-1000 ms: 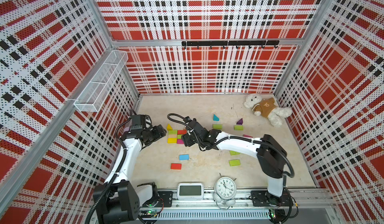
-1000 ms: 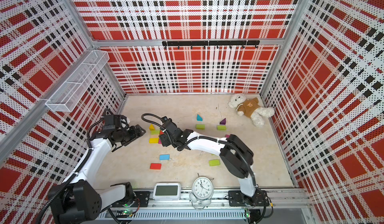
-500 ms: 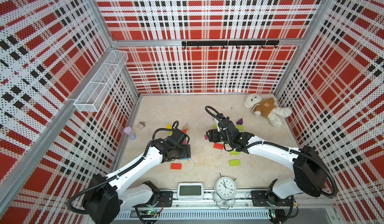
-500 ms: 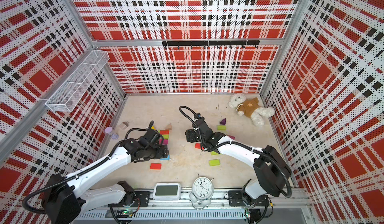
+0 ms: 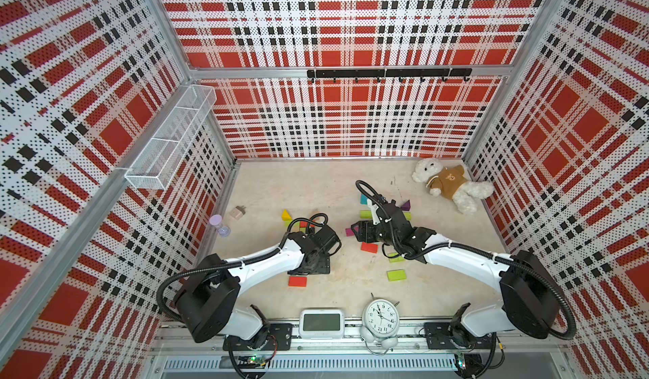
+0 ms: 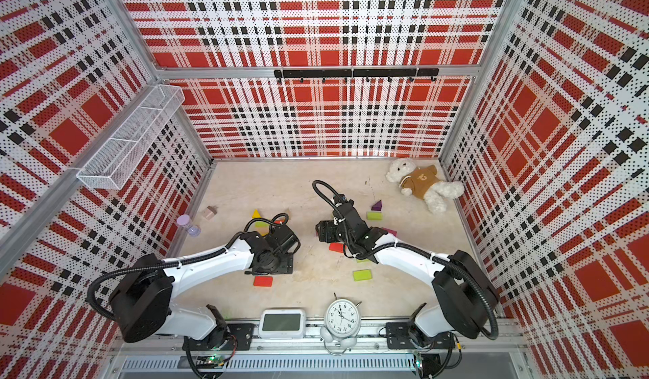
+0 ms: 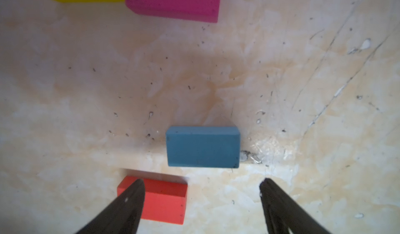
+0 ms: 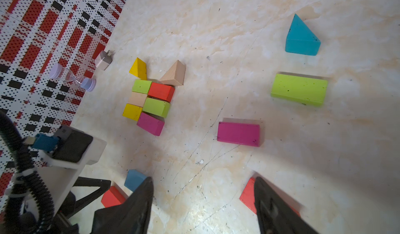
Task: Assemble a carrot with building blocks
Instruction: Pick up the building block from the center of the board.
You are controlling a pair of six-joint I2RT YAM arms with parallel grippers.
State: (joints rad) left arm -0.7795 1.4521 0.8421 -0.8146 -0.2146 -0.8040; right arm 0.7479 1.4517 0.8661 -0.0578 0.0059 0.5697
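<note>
- At the near rail stand a digital display (image 5: 321, 324) and a white alarm clock (image 5: 381, 319), clear of the blocks.
- Just beyond them a red brick (image 5: 297, 281) and a small lime brick (image 5: 397, 274) lie flat on the tabletop (image 5: 316, 184), well apart.
- The left fingers (image 7: 127, 207) stand wide and hold nothing. A blue brick (image 7: 203, 146) lies just ahead of their gap, and the red brick shows partly behind one finger. In both top views the left wrist hides the blue brick.
- The right fingers (image 8: 140, 200) are also wide and empty over bare tabletop. A second red brick (image 8: 247, 195) lies just beside one of them, with a magenta brick (image 8: 238, 133) beyond.
- Some of the building blocks form a tight cluster (image 8: 149, 100) of touching lime, red, wood, yellow and magenta bricks. A yellow wedge (image 8: 139, 68) and a wood wedge (image 8: 174, 73) sit at its far end.
- Farther out lie a long lime brick (image 8: 299, 89), a teal wedge (image 8: 302, 36) and a purple wedge (image 5: 406, 205), all loose.
- Near the left wall are a beige cube (image 5: 237, 213) and a lilac hourglass (image 5: 220, 224).
- A teddy bear (image 5: 449, 184) lies in the far right corner.
- A wire basket (image 5: 168, 142) hangs on the left wall, bare mesh showing in its three compartments.
- A black hook rail (image 5: 386, 73) runs along the back wall.
</note>
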